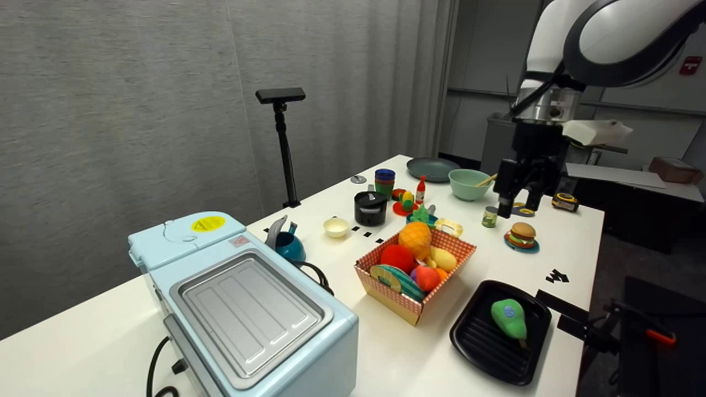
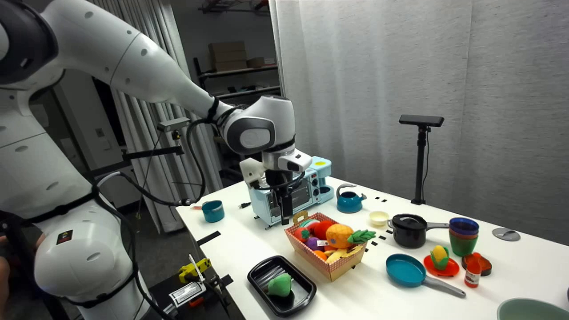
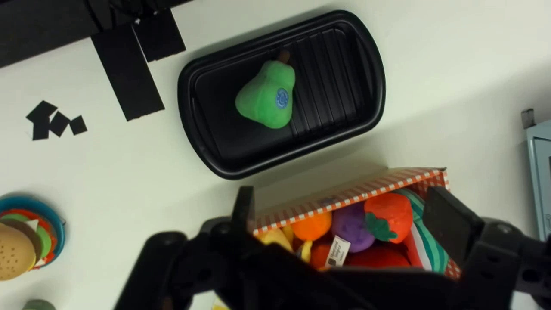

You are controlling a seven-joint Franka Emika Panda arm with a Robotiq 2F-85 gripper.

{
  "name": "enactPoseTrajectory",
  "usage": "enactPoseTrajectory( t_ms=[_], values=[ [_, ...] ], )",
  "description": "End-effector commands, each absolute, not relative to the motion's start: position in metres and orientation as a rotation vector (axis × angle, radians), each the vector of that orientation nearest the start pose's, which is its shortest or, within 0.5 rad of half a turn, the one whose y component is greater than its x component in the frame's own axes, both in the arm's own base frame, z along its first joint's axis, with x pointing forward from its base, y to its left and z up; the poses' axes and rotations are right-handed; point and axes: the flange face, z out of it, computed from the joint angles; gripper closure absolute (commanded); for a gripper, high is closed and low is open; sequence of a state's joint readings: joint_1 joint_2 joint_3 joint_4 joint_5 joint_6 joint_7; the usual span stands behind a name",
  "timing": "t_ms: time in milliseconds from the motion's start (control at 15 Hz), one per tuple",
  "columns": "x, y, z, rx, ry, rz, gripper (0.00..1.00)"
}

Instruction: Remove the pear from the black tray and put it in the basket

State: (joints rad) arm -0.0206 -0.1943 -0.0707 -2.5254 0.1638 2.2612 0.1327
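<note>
The green pear (image 1: 508, 317) lies on its side in the black tray (image 1: 485, 344). Both also show in an exterior view, pear (image 2: 280, 285) and tray (image 2: 301, 295), and in the wrist view, pear (image 3: 267, 97) and tray (image 3: 333, 86). The basket (image 1: 389, 300) stands beside the tray and holds toy fruit. It also shows in an exterior view (image 2: 311, 260). My gripper (image 1: 518, 207) is open and empty, high above the table. In the wrist view its fingers (image 3: 341, 193) stand wide apart with the basket (image 3: 379, 188) seen between them, partly hidden by the gripper.
A light blue appliance (image 1: 331, 342) stands beyond the basket from the arm. A toy burger on a blue plate (image 1: 521, 237), a can (image 1: 489, 216), a green bowl (image 1: 469, 184), a black pot (image 2: 409, 231) and a blue pan (image 2: 405, 270) stand around. Black tape (image 3: 129, 71) lies near the tray.
</note>
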Motion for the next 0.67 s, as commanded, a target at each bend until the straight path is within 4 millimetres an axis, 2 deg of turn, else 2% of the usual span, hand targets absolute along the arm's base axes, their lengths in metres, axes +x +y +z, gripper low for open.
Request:
enactPoseTrajectory(
  t_ms=[0, 267, 333, 400, 600],
  values=[
    [0.434, -0.047, 0.301, -2.920, 0.506, 0.212, 0.00],
    [0.432, -0.042, 0.265, -2.907, 0.446, 0.328, 0.00],
    [0.430, -0.039, 0.262, -2.913, 0.420, 0.342, 0.00],
    [0.428, -0.041, 0.268, -2.926, 0.470, 0.334, 0.00],
    [0.427, -0.039, 0.259, -2.927, 0.445, 0.364, 0.00]
  ],
)
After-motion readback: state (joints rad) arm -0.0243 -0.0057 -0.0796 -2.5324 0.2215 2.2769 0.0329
